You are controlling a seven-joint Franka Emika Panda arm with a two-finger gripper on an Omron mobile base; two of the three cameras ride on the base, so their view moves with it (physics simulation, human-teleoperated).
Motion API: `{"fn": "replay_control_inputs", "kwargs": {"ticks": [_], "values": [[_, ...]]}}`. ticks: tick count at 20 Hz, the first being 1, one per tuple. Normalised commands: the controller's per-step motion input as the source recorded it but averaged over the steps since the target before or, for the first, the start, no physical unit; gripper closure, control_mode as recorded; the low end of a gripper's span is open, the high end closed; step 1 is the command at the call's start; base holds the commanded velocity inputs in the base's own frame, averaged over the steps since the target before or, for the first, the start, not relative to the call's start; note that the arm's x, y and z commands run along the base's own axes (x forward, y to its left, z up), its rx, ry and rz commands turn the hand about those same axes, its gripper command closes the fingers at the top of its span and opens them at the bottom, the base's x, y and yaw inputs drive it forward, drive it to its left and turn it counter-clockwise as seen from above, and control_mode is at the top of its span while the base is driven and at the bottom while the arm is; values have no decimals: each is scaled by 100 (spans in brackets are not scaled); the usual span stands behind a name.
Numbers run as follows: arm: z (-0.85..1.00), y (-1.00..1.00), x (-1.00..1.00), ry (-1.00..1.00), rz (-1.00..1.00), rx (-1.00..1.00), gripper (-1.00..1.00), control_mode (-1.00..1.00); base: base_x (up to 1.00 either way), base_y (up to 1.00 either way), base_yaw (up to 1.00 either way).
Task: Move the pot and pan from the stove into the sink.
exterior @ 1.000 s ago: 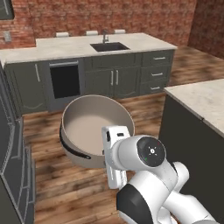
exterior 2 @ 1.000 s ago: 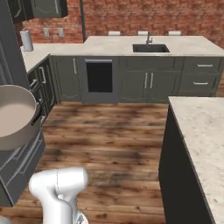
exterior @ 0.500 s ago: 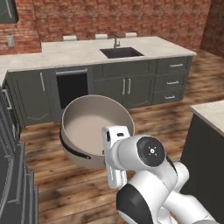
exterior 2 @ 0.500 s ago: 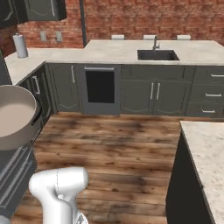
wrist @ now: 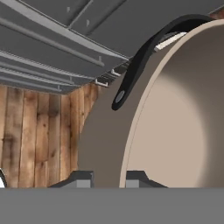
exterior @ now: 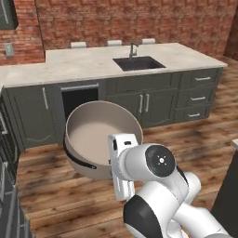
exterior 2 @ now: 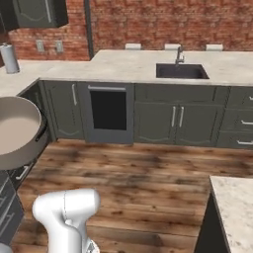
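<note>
The beige pot (exterior: pixel 100 135) hangs in the air over the wooden floor, tilted so its inside faces the left base camera. It also shows at the left edge of the right base view, pot (exterior 2: pixel 17 131). My gripper (wrist: pixel 109 179) is shut on the pot's (wrist: pixel 175 127) rim, with one fingertip on each side of the wall; a dark curved handle (wrist: pixel 140 61) arcs above. The sink (exterior: pixel 139 62) lies ahead in the beige countertop, with its faucet (exterior: pixel 133 49) behind it, and shows as sink (exterior 2: pixel 182 71) from the right. The pan and the stove are out of view.
Dark grey cabinets run under the counter, with a black-fronted dishwasher left of the sink. An island counter corner (exterior 2: pixel 232 202) juts in at lower right. A paper towel roll (exterior 2: pixel 8 58) stands at far left. Grey drawer fronts (wrist: pixel 52 48) are close beside the pot.
The whole picture has shifted: the base has moved, and the sink counter now looks nearer and further right. The pot stays in my shut gripper in the same pose.
</note>
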Motion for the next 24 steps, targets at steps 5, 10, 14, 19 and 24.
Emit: {"fn": "replay_control_inputs", "kwargs": {"ticks": [5, 10, 14, 19, 24], "values": [[0, 0, 0, 0, 0, 0, 100, 100, 100, -24, 6], [0, 0, 0, 0, 0, 0, 100, 100, 100, -22, 7], [0, 0, 0, 0, 0, 0, 100, 100, 100, -21, 7], [0, 0, 0, 0, 0, 0, 100, 100, 100, -21, 8], [0, 0, 0, 0, 0, 0, 100, 100, 98, -22, 9]]}}
